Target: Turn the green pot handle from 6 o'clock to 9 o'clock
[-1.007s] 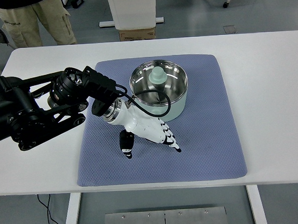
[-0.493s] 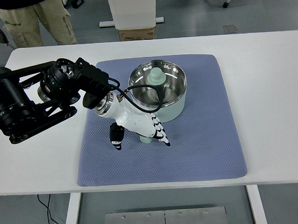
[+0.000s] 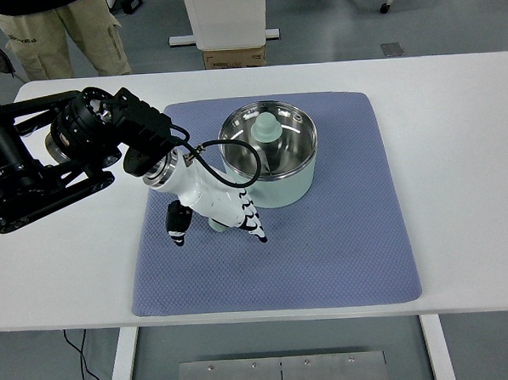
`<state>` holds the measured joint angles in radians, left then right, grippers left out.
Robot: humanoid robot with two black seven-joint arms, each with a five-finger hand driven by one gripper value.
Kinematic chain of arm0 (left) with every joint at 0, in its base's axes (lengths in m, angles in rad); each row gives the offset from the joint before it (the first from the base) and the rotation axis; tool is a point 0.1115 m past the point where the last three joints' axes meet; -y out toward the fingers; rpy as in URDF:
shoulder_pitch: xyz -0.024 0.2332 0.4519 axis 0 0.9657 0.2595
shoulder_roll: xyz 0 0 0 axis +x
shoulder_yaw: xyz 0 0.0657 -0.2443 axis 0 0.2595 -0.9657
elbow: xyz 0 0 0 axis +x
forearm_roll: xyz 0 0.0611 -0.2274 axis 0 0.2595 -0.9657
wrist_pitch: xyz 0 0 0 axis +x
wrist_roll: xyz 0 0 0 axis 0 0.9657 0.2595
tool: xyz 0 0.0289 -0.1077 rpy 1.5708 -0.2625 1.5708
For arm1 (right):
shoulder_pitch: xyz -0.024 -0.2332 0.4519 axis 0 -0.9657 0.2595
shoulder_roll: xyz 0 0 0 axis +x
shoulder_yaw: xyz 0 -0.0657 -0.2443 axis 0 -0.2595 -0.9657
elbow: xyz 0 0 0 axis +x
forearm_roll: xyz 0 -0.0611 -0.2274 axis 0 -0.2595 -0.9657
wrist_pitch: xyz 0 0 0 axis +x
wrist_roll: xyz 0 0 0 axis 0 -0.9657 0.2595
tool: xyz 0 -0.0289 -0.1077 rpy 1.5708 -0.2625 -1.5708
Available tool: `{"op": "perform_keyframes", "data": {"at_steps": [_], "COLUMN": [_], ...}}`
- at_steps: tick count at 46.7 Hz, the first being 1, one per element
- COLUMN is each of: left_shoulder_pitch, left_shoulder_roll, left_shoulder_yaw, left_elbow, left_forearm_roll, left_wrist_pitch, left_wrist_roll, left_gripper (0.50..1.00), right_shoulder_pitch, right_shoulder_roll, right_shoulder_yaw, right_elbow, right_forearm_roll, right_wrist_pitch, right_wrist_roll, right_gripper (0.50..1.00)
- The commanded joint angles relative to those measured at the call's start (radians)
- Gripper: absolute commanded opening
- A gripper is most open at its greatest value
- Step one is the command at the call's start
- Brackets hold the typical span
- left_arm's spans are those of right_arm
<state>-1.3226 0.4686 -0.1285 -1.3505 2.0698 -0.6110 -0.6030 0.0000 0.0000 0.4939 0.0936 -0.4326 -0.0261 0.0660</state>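
Nearest to you, the front strip of the worktop (image 3: 463, 273) is bare, and so is the front part of the blue mat (image 3: 342, 253). On the mat, your left hand (image 3: 217, 211) lies just in front and left of the pot (image 3: 269, 155). A small pale green part, which I judge to be the handle (image 3: 215, 225), shows under the palm. The fingers (image 3: 252, 226) are spread on either side of it, so the hand seems open over the handle, though the contact itself is hidden. From the pot, the handle points to about 7 or 8 o'clock, its long axis running toward the front-left. For 9 o'clock you need to sweep it more to the left. There the mat has open room, but the arm (image 3: 82, 156) is itself on that side. The right hand is not visible.
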Motion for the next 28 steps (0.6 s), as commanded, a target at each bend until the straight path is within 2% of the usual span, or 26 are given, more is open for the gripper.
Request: {"op": "perform_keyframes", "data": {"at_steps": [1,28], "left_shoulder_pitch": [-0.023,-0.096], "left_shoulder_roll": [0.01,0.044], "left_shoulder_yaw": [0.024,0.102], "left_elbow": [-0.004,0.002], "left_forearm_roll": [0.001,0.065], "left_wrist_pitch": [0.0,0.0], "left_wrist_roll": [-0.003,-0.008], "left_gripper": [1.0,1.0], "right_shoulder_pitch": [0.0,0.0], "right_shoulder_roll": [0.0,0.0], "right_shoulder_yaw": [0.0,0.0], "right_elbow": [0.0,0.0], "right_forearm_roll": [0.0,0.0], "right_wrist_pitch": [0.0,0.0], "right_wrist_roll": [0.0,0.0], "right_gripper": [1.0,1.0]}}
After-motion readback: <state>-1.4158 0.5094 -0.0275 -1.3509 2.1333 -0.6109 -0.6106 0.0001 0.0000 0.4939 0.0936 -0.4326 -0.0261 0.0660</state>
